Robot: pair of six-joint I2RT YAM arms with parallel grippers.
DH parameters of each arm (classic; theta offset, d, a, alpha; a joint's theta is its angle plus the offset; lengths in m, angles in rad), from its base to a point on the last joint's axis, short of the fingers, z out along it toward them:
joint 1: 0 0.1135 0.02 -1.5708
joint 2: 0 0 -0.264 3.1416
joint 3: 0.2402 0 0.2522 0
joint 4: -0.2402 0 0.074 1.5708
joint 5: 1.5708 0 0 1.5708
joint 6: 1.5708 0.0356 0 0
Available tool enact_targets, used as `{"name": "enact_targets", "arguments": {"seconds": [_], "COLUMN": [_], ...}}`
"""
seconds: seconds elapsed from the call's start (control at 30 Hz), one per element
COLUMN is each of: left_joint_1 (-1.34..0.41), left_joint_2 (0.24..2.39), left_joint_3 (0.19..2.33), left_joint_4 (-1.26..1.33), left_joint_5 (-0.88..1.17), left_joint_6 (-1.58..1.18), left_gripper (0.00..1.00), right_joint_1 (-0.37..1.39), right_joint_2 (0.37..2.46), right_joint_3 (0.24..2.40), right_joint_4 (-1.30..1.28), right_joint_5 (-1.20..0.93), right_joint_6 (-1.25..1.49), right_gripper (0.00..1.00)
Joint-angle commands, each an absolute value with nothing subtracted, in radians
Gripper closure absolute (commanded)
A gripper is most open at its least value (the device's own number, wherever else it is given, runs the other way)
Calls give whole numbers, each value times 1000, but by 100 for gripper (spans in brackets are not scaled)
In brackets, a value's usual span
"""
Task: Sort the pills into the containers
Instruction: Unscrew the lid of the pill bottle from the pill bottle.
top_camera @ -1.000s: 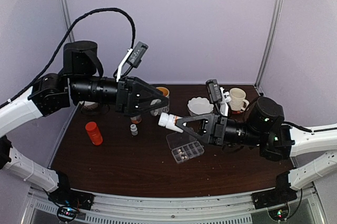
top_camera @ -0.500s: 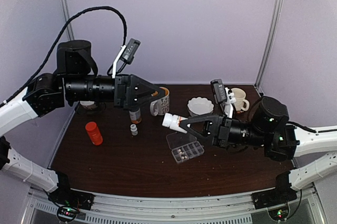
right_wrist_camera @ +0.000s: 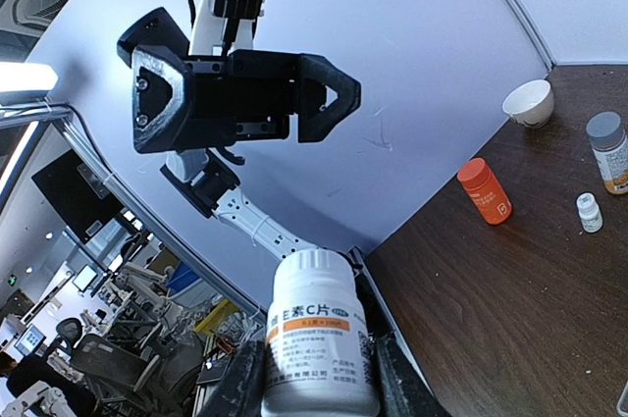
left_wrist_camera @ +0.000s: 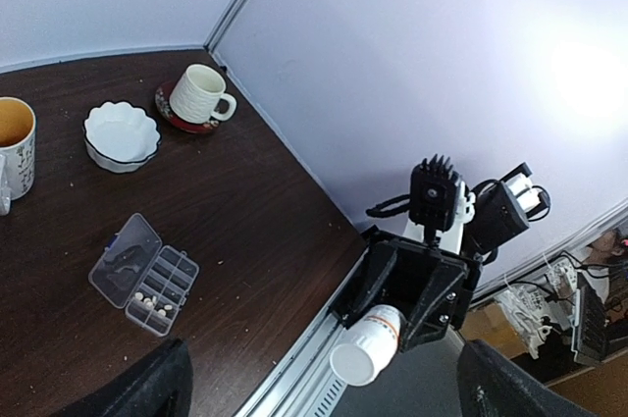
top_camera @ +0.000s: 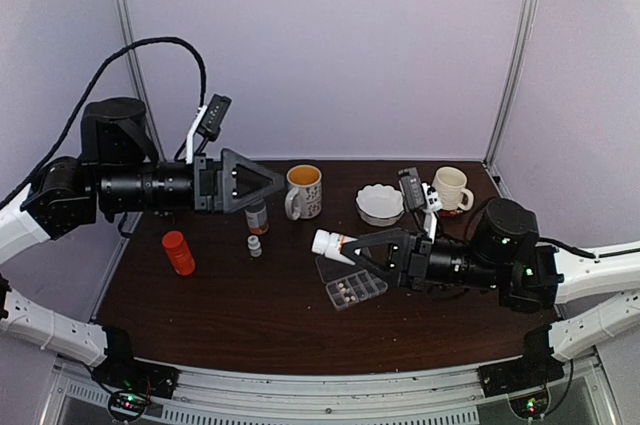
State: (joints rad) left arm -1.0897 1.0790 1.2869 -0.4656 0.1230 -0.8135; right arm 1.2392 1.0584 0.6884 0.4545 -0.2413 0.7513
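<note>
The clear pill box point(top_camera: 350, 280) lies open on the dark table, with a few pale pills point(top_camera: 347, 292) in its near compartments; it also shows in the left wrist view point(left_wrist_camera: 145, 273) with its pills point(left_wrist_camera: 155, 301). My right gripper point(top_camera: 347, 245) is shut on a capped white bottle point(top_camera: 328, 244), held tilted high above the table; the right wrist view shows the bottle point(right_wrist_camera: 319, 338) between the fingers point(right_wrist_camera: 245, 383). My left gripper point(top_camera: 270, 183) is open and empty, hovering high left of the box, its fingers point(left_wrist_camera: 147, 388) wide apart.
An orange bottle point(top_camera: 179, 252), a small white bottle point(top_camera: 255, 246) and an amber grey-capped bottle point(top_camera: 258, 215) stand at the left. A mug point(top_camera: 304, 190), a white bowl point(top_camera: 380, 202) and a cup on a coaster point(top_camera: 452, 188) line the back.
My left arm has drawn back to the left, away from the mug. My right gripper has moved slightly down and forward toward the pill box with the white bottle.
</note>
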Motion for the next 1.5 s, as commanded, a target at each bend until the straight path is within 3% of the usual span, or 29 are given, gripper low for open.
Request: {"name": "enact_targets", "arguments": {"seconds": [0.0,0.2,0.37,0.67,0.9,1.17,1.47], "left_joint_1": [-1094,-1094,-1094,-1095,-1095,-1095,-1095], "left_joint_2": [967,737,673,727,861,1085,1120], "left_joint_3": [1183,954,915,862,942,1043,1038], "left_joint_4": [-331,-83,-116,-8,-17,41,126], "left_joint_5": [142,87,76,163,309,441,537], "left_joint_6": [-842,-781,-765,-769,-675,-665,-733], "left_gripper": [2,2,2,3,16,16,14], "right_joint_1": [1245,1244,1244,1244,1245,1249,1295], "right_joint_2": [1040,1003,962,906,818,815,903], "right_joint_3": [689,690,691,723,704,646,684], "right_joint_4": [464,425,367,276,207,324,369], "right_joint_5": [-203,-184,-191,-193,-208,-249,-252], "right_joint_6": [721,719,694,720,710,730,724], "right_gripper": [76,76,76,77,77,78,79]}}
